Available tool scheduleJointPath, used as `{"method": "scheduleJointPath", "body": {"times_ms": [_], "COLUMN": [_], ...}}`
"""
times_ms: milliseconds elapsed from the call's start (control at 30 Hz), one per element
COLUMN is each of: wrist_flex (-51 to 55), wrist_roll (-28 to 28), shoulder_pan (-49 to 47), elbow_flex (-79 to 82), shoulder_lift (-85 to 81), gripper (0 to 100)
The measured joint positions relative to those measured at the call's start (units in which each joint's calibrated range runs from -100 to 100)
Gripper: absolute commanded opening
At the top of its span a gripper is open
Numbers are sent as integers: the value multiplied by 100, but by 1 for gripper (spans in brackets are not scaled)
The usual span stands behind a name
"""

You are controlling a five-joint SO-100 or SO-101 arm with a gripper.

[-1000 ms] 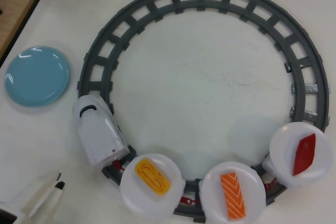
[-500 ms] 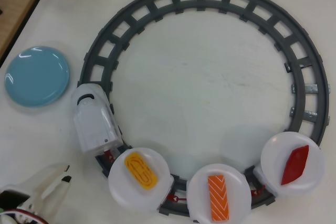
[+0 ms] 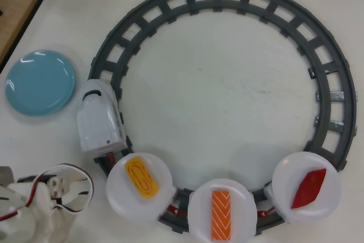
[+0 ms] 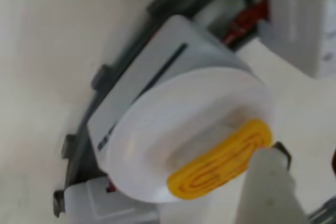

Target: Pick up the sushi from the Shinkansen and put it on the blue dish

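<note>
You are on the approach: steer the claw (image 4: 270, 182), still empty, to the egg piece (image 3: 141, 177).

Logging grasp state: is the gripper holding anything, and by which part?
Nothing held. The sushi still lies on its plate; a gripper finger hovers beside the egg piece.

white plastic arm (image 3: 34, 211), red and white cables (image 3: 68, 169)

A: The overhead view is bright and even; the blue dish (image 3: 40, 82) shows small white glare streaks.

B: The wrist view is soft and blurred, its pale surface (image 4: 47, 51) washed out.
</note>
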Motion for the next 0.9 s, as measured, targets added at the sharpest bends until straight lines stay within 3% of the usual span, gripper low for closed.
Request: {"method": "scheduleJointPath", "body": {"times_ms": [233, 700, 900], "wrist_flex": [218, -697, -1345], "wrist_roll": [1076, 2747, 3145], "shoulder_pan": [531, 1610, 2027], "elbow_flex": [0, 91, 91], "shoulder_lift": [-25, 253, 1282], "gripper": [10, 11, 11]}}
